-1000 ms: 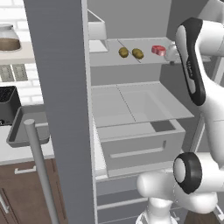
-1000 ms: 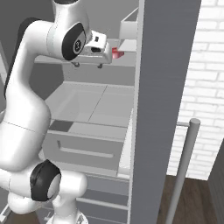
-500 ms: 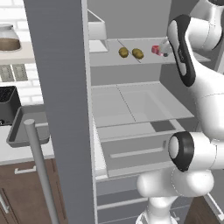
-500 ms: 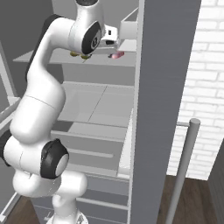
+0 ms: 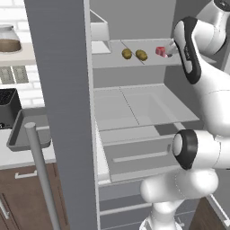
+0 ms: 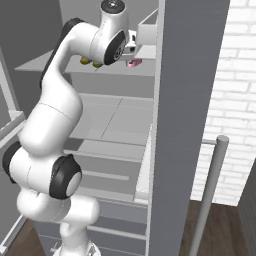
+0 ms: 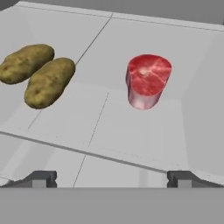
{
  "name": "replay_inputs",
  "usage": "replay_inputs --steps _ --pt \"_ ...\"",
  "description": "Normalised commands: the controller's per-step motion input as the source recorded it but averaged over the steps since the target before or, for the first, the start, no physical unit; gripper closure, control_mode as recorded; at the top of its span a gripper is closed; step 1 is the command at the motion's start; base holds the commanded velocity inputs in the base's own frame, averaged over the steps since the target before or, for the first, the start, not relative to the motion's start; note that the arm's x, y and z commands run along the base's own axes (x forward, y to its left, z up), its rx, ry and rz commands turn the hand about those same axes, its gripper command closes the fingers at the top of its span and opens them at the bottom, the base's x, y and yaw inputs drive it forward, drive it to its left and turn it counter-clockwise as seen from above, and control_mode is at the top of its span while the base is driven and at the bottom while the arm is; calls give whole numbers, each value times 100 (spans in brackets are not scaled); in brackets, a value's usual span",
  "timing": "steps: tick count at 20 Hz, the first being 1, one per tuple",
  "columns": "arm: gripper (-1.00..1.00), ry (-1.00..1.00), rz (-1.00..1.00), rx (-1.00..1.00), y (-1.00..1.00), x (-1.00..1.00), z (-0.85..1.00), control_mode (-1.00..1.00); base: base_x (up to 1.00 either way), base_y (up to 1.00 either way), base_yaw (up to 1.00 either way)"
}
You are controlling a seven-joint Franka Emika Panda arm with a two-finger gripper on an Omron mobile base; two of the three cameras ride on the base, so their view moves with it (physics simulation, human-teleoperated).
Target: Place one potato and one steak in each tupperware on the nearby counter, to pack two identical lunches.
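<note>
Potatoes, two of them (image 7: 49, 82) (image 7: 25, 62), lay side by side on the fridge shelf (image 7: 131, 135), ahead of the claw (image 7: 111, 178) and off to its left in the hand view. Ahead and slightly right of the claw stood the steak (image 7: 147, 80), a thick red round piece resting on its flat end, well apart from the potatoes. The claw's two tips stood wide apart with nothing between them, short of both foods and touching neither.

From the left base view the claw's place was at the right end of that upper shelf, beside the steak (image 5: 160, 51), with the potatoes (image 5: 141, 55) (image 5: 127, 54) farther left along the shelf. From the right base view the arm (image 6: 75, 65) reached up into the open fridge, the steak (image 6: 132, 62) showing just beyond the hand.

One dark grey tupperware (image 5: 24, 130) sat on the pale surface (image 5: 22, 155) far to the claw's left and lower down, past the fridge door (image 5: 63, 90), next to a black toaster (image 5: 9, 108).
</note>
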Motion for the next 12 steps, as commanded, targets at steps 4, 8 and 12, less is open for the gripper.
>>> replay_inputs --steps 4,8,12 --pt "-100 0 0 0 0 46 -24 -100 0 0 0" --pt "-100 0 0 0 -4 37 -8 -100 0 0 0" --pt "-100 0 0 0 -8 41 0 -100 0 0 0"
